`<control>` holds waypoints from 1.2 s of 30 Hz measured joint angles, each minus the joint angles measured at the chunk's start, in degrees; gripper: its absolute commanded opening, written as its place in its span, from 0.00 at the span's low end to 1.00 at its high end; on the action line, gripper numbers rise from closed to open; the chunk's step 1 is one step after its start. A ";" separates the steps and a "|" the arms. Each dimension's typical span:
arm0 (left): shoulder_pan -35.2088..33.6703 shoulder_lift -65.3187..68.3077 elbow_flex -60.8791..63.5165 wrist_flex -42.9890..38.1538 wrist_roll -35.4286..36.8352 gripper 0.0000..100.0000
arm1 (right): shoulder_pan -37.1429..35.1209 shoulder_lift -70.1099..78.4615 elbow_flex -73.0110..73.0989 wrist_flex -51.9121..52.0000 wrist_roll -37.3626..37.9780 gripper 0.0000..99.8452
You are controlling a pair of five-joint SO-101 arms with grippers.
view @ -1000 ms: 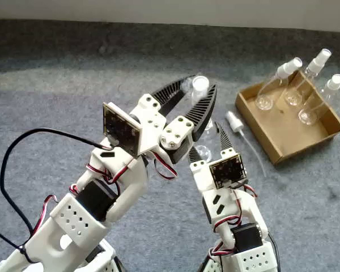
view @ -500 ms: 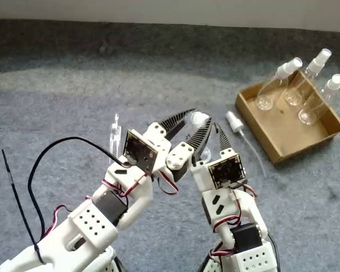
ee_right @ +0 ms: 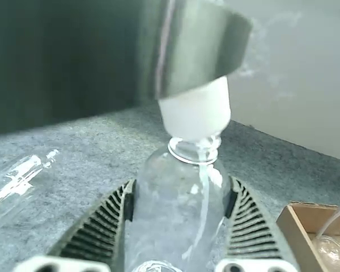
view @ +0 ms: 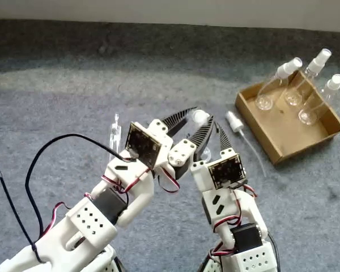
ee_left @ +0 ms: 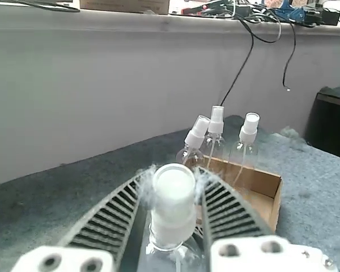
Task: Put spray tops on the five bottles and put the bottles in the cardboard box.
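Already three capped bottles (view: 299, 88) fill the box (view: 259, 129); left tool (ee_left: 173, 173) pinches a top (ee_left: 173, 198), right tool (ee_right: 179, 184) a bottle (ee_right: 175, 226).

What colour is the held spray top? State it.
White spray top, clearest in the left wrist view.

text: none legible | labels: none | numbers: none (cardboard box (view: 280, 122) plain)

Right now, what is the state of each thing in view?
left end effector: shut on held spray top
held spray top: on gripped bottle's neck
right end effector: shut on gripped bottle
three boxed bottles: capped, leaning in cardboard box
loose spray top: lying beside that box
bare bottle: uncapped, on table
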 measured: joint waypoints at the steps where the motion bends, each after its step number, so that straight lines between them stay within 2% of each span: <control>1: 0.00 0.00 -1.41 2.64 0.00 0.01 | 0.00 0.00 0.00 0.00 0.00 0.09; 6: 0.09 0.00 -6.07 9.41 0.00 0.01 | 0.00 0.00 0.00 0.00 0.00 0.09; 12: 0.09 0.35 -6.51 9.58 0.00 0.01 | 0.00 0.00 0.00 0.00 0.00 0.09; 22: 0.09 11.25 -11.34 9.67 -0.09 0.01 | 0.44 0.00 0.00 0.00 -0.09 0.09; 27: 0.09 11.43 -12.92 12.66 0.00 0.01 | 0.44 0.00 0.00 0.00 -0.09 0.09; 36: 0.09 17.67 -24.44 27.87 -0.09 0.01 | 0.09 0.09 0.00 0.09 -0.09 0.09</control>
